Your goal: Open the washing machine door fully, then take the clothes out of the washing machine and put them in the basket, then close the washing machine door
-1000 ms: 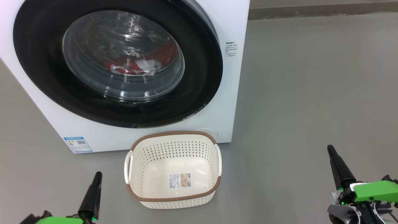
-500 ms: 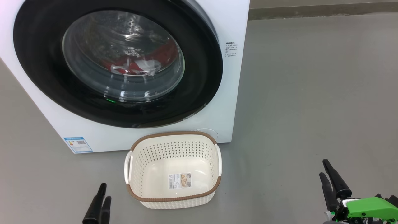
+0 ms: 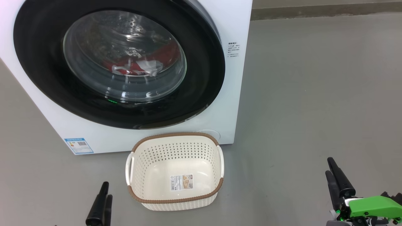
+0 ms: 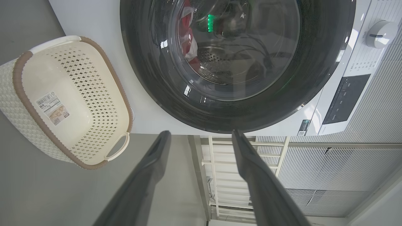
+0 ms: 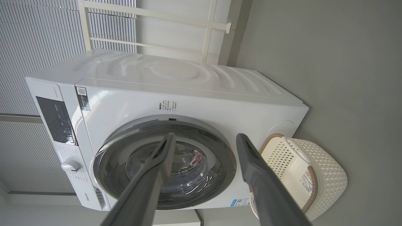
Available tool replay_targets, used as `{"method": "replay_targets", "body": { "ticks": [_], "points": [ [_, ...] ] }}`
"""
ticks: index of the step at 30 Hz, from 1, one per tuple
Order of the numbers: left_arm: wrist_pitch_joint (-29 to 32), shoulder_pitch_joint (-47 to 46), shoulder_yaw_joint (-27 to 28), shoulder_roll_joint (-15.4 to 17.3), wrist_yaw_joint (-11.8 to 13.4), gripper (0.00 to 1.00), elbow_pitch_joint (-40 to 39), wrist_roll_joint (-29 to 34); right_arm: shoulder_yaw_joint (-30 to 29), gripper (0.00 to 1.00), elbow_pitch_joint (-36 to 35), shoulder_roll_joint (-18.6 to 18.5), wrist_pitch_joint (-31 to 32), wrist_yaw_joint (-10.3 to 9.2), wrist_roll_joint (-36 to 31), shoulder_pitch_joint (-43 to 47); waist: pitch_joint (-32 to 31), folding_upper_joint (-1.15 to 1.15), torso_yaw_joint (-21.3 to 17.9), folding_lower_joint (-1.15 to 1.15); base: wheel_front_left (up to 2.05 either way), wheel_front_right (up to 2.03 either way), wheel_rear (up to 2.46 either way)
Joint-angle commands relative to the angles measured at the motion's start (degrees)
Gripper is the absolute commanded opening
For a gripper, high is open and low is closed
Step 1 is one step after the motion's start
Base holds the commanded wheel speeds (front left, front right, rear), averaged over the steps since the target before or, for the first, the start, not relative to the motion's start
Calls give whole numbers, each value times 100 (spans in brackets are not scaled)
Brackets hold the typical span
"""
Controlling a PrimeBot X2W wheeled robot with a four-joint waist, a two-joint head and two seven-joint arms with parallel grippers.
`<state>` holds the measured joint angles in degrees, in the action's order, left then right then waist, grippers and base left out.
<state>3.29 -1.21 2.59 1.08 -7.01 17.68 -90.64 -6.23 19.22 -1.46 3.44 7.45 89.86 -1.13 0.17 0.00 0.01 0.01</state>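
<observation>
1. The left gripper (image 3: 106, 191) sits at the bottom left of the head view, high over the grey floor (image 3: 314, 94) and near the basket's closest left corner without touching it. In the left wrist view its two dark fingers (image 4: 147, 169) stand well apart, with only floor and wall between them.
2. The right gripper (image 3: 328, 166) sits at the bottom right, well apart from the basket, with its green housing (image 3: 370, 205) just behind the fingers. In the right wrist view those fingers (image 5: 257, 175) are likewise spread wide and hold nothing.
3. The basket (image 3: 176, 200) stands upright on the floor between the two grippers, nearer the left one. A paper label (image 3: 181, 182) lies on its bare bottom. Its far rim is just in front of the washing machine's lower edge.
4. The washing machine (image 3: 232, 94) rises behind the basket, with a small blue label (image 3: 78, 145) at the lower left of its white front.
5. The washing machine door (image 3: 40, 72) stands slightly ajar on that front, its glossy black rim ringing the clear glass window (image 3: 125, 37).
6. The clothes (image 3: 138, 67), red with white patches, lie behind the glass, low in the drum.
7. Farthest off, the left wrist view shows a white dial (image 4: 381, 33) and a dark control panel (image 4: 345, 97) on the machine, with a slatted wall (image 4: 329, 169) beyond.
</observation>
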Motion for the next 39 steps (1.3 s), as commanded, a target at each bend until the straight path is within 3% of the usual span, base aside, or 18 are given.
{"method": "replay_targets", "body": {
  "ticks": [1, 9, 39],
  "points": [
    [-67, -249, 22, 82, -9, 100, -196, 94, 53, 100, -174, -107, -60, 1, -94, -242, 0, 0, 0, -1, 0, 0, 0],
    [-201, -282, 18, 87, -12, 100, -324, 646, 124, 100, -187, -201, -211, 1, -624, -307, -7, 0, 2, -1, 0, 0, 0],
    [-705, -306, -300, 139, -23, 100, -606, 3745, 439, 100, -429, -335, -717, 2, -3665, -313, -85, 0, 24, -1, 0, 0, 0]
  ]
}}
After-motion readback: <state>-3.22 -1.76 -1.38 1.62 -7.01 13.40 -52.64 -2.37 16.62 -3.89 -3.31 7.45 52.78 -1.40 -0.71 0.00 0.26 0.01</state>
